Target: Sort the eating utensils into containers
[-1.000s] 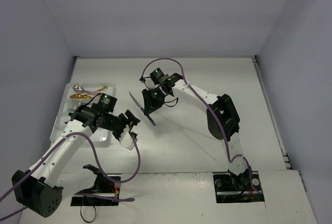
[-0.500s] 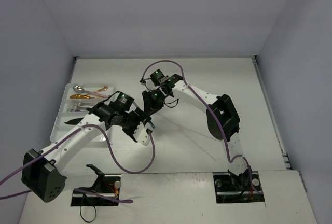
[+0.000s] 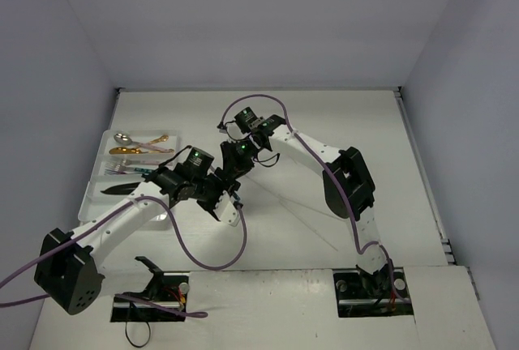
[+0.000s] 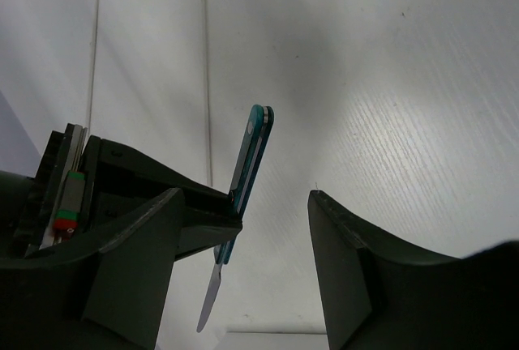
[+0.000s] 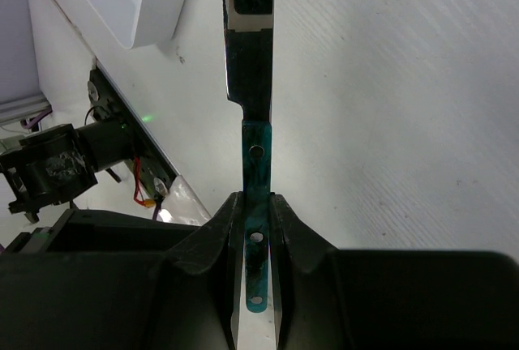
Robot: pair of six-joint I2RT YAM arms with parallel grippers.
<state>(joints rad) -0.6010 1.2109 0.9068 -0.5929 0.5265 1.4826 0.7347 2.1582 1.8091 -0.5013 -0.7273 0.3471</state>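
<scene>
Nearest me, the left gripper (image 3: 229, 209) hangs over the middle of the table (image 3: 324, 123) with its jaws spread wide and nothing in them. In its wrist view the green-handled knife (image 4: 253, 155) stands between the two open fingers, edge-on, blade pointing down. It is just beside one finger, and I can't tell whether it touches.

The right gripper (image 5: 257, 200) holds that knife, its jaws pressed onto the handle and the blade running out ahead of them. I read this as a handover in mid-air, with the knife not yet in any compartment.

Further left sits the white tray (image 3: 109, 208), and several pieces lie in it. A black knife (image 3: 122, 189) is in a near compartment and a fork (image 3: 117, 172) in the next one back. Behind them come a gold spoon (image 3: 128, 151) and, at the far end, a silver spoon (image 3: 123, 137) beside another gold one (image 3: 158, 138). From this height I can't say for sure which divider separates which piece.

So I judge the sorting to be well along. The knife in hand has yet to go in, and I can't see whether any other pieces wait under the arms.
</scene>
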